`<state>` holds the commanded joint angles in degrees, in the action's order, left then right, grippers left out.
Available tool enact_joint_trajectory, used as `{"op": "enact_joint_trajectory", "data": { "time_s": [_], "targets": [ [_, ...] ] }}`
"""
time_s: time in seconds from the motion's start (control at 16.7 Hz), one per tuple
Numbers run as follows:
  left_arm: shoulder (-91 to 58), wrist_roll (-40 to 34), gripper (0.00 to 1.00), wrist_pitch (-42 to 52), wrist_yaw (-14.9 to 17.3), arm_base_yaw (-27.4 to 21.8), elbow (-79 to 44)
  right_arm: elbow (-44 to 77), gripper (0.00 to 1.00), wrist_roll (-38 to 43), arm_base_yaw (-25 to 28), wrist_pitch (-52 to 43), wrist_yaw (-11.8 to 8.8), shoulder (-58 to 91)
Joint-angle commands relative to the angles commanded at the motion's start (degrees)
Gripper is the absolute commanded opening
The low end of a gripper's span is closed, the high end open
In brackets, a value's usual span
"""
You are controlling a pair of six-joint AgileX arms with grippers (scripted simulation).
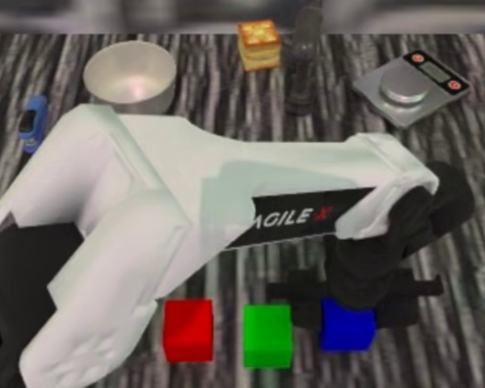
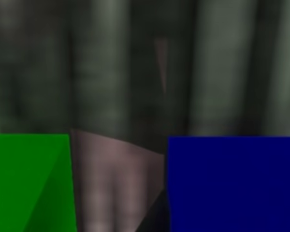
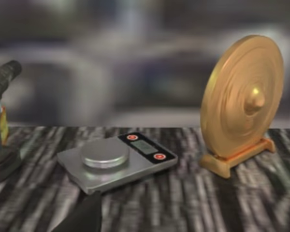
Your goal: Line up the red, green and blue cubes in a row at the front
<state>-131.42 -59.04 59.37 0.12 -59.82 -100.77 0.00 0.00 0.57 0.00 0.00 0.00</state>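
The left arm's jaws [image 1: 349,311] hang over the blue cube [image 1: 347,325] at the worktop's [image 1: 461,242] front edge; whether they grip it I cannot tell. The green cube [image 1: 267,335] and red cube [image 1: 187,330] sit leftward in a row, narrowly apart.

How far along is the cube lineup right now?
Nearly done. The red cube, green cube and blue cube already sit side by side in a row at the table's front edge. The left hand is over the blue cube; its grip can't be judged. What remains is pulling that arm clear.
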Motion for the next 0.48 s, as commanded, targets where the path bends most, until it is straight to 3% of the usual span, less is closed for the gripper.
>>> {"op": "enact_joint_trajectory", "data": {
  "time_s": [0.36,0.48],
  "targets": [
    [0.0,0.0,0.98,0.0,0.0,0.0,0.0,0.0,1.0,0.0,0.0,0.0,0.0,0.0],
    [0.0,0.0,1.0,0.0,0.0,0.0,0.0,0.0,1.0,0.0,0.0,0.0,0.0,0.0]
  ]
}}
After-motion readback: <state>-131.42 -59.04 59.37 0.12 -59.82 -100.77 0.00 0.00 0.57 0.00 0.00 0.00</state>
